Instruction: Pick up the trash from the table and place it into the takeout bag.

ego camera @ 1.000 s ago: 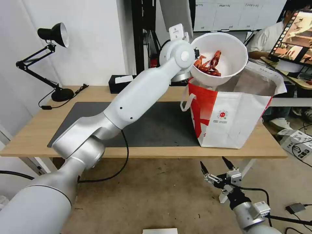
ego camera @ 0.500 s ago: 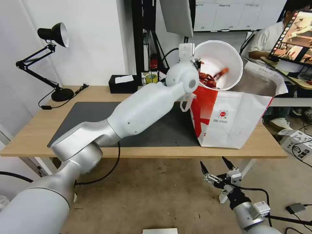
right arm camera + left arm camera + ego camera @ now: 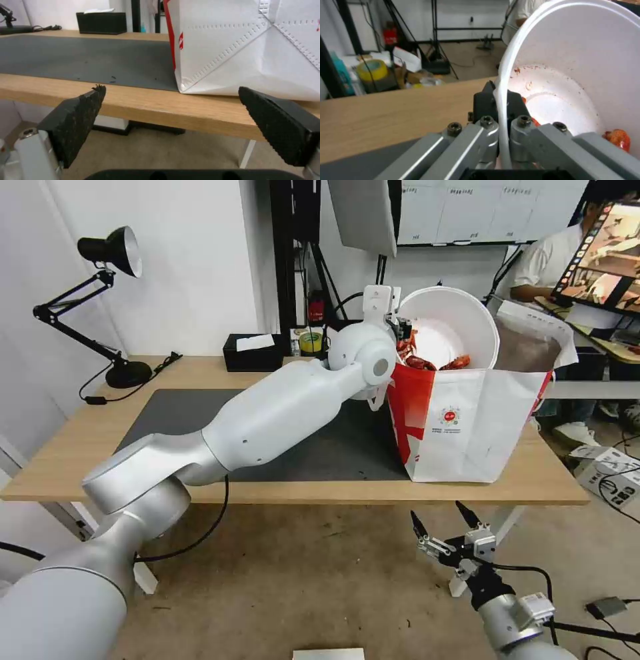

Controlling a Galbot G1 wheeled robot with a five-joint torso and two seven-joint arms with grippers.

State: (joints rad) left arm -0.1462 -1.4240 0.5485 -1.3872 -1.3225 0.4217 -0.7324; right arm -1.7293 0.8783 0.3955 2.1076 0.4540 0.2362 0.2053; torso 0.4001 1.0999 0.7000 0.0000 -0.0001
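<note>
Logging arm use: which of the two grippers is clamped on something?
The left gripper, raised at the white-and-red takeout bag, pinches the rim of the white round bowl. The right gripper is held open in front of the table.

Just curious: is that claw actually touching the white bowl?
Touching. The left wrist view shows the left gripper pinching the white bowl rim between its fingers.

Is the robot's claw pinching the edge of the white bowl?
Yes, the left gripper has one finger on each side of the white bowl's rim, clamped on it above the takeout bag.
</note>
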